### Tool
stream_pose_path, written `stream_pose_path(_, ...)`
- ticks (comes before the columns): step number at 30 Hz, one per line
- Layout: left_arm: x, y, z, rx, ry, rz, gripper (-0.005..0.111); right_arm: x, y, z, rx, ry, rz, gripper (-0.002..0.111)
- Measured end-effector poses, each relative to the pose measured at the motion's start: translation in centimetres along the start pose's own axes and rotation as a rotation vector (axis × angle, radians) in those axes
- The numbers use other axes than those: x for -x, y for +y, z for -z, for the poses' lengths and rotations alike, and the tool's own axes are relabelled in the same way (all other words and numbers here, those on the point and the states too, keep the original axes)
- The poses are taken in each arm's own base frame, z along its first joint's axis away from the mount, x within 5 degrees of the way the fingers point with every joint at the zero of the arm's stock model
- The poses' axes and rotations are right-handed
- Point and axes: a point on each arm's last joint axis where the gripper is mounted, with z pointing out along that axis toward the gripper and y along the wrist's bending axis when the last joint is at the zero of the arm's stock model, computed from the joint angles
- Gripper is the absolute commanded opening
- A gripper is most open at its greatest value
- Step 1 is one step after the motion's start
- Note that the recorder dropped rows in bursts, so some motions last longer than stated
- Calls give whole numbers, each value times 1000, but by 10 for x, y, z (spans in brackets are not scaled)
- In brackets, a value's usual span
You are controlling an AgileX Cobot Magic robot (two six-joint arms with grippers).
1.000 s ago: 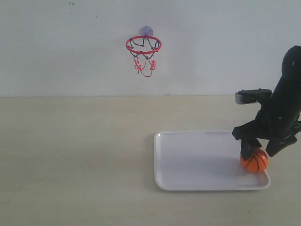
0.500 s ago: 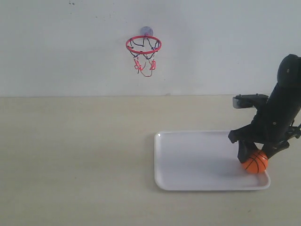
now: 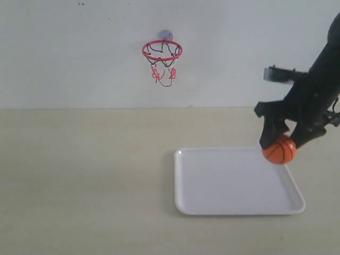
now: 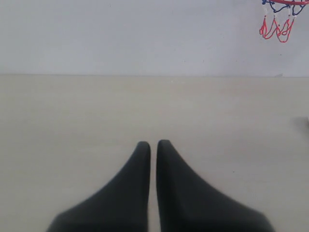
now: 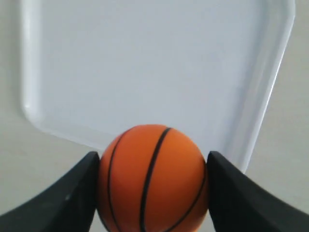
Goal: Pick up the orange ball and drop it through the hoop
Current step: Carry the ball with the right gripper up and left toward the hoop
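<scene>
The orange ball [image 3: 279, 150], clamped in the right gripper [image 3: 280, 144], has just risen off the white tray [image 3: 212, 208] and hangs above it, so the carry to the hoop [image 3: 162, 51] can begin

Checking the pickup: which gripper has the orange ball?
The right gripper, shut on the orange ball above the tray; the left gripper is shut and empty.
</scene>
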Motion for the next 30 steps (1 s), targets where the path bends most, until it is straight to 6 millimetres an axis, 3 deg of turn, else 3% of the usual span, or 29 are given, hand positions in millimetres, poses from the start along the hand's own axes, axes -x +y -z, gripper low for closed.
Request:
stream_pose_path(8, 0, 0, 0, 0, 0, 0, 4, -18, 38, 97, 8, -293, 98, 0)
stream_pose_path(11, 0, 0, 0, 0, 0, 0, 4, -25, 48, 115, 37, -355, 136, 0)
stream_pose_path(16, 0, 0, 0, 0, 0, 0, 4, -23, 67, 123, 205, -450, 283, 0)
stream_pose_path(21, 0, 0, 0, 0, 0, 0, 4, -17, 79, 110, 429, -627, 329, 0)
stream_pose_path(25, 0, 0, 0, 0, 0, 0, 4, -18, 73, 78, 517, -775, 341, 0)
stream_pose_path(30, 0, 0, 0, 0, 0, 0, 4, -11, 57, 29, 505, -878, 396, 0)
